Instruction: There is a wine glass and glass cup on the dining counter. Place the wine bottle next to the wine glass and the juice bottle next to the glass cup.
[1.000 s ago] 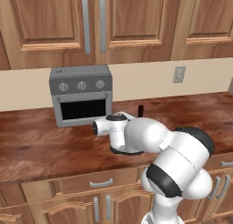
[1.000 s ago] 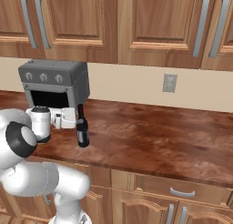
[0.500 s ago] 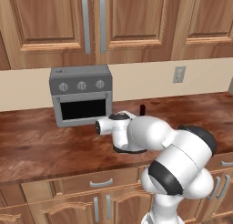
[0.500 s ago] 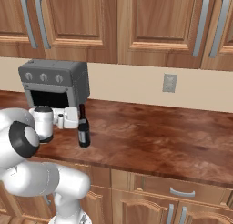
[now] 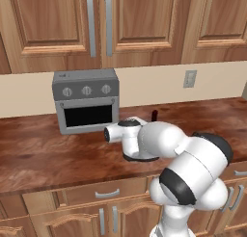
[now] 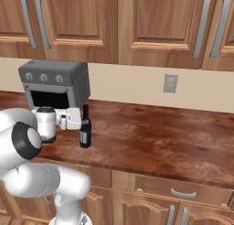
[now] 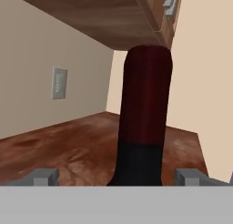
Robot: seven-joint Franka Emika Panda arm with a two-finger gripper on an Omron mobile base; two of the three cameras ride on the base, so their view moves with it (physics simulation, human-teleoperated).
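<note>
The wine bottle (image 6: 85, 133), slim and dark with a red top, stands upright on the cabinet-backed wood counter (image 6: 160, 139), just right of the toaster oven. My gripper (image 6: 83, 120) reaches in from the left at the level of its body. In the hand view the red neck (image 7: 144, 104) rises between my two fingertips (image 7: 45, 176), with a gap on each side, but the gripper is closed on the wider body below it. From the left base view just the bottle's red top (image 5: 154, 115) peeks out behind my arm. The juice bottle, wine glass, glass cup and dining counter are out of view.
A grey toaster oven (image 6: 55, 84) sits against the wall close to my hand, to the bottle's left. Upper cabinets (image 6: 137, 23) hang overhead. A wall outlet (image 6: 170, 83) is to the right, with open counter below it.
My hand has edged slightly right, taking the held bottle along. The bottle has moved slightly right with my hand.
</note>
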